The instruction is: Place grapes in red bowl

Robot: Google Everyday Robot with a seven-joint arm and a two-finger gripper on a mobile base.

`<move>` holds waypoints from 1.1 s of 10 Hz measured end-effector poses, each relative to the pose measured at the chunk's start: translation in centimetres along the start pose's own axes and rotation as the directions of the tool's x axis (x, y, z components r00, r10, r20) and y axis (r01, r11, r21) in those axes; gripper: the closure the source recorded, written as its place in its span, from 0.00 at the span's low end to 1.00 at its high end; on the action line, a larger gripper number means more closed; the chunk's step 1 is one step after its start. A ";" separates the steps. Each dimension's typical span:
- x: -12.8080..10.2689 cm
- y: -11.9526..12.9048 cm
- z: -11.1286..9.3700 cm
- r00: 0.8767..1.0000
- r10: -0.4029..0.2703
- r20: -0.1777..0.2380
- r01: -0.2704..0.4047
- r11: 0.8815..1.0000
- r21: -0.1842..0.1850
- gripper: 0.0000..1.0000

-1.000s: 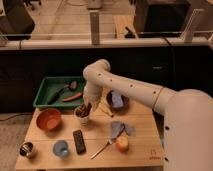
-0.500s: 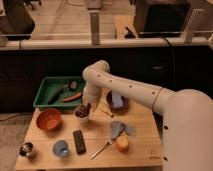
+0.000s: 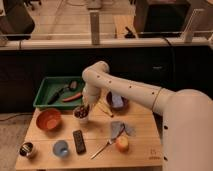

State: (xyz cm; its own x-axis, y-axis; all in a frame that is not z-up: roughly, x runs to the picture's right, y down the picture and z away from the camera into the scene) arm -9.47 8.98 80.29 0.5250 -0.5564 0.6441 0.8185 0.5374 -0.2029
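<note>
On the pale wooden surface [image 3: 142, 146], the robot's white arm [image 3: 125, 90] reaches down just right of the round, shallow orange-red bowl [image 3: 48, 120]. There the small bunch of dark purple grapes [image 3: 79, 113] sits in a white cup [image 3: 81, 119], with the gripper [image 3: 82, 107] right on top. Whether it grips them, I cannot tell. From there the bowl lies close by to the left.

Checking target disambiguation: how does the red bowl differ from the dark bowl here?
The red bowl is orange-red; the dark bowl is brown-purple. The red bowl looks empty; the dark bowl holds something blue. The red bowl sits left of the white cup; the dark bowl right of it, beside the arm. Both are round. The pincer hangs at the white cup, between them.
</note>
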 end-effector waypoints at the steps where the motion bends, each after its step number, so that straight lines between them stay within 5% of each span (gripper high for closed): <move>1: 0.0 -0.1 -0.2 1.000 0.005 0.000 -0.005 1.000 0.004 0.95; 3: 0.1 -0.4 -1.9 1.000 0.021 0.003 -0.021 1.000 0.021 0.95; 7: -0.3 -2.8 -8.2 0.999 0.030 -0.034 -0.027 0.995 0.092 0.95; 11: -0.9 -4.5 -10.7 0.999 0.030 -0.034 -0.025 0.989 0.147 0.95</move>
State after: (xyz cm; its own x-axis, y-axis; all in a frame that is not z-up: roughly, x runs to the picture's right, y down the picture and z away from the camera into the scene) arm -11.09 0.31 72.75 0.5571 -0.5609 0.6124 0.7620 0.6384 -0.1084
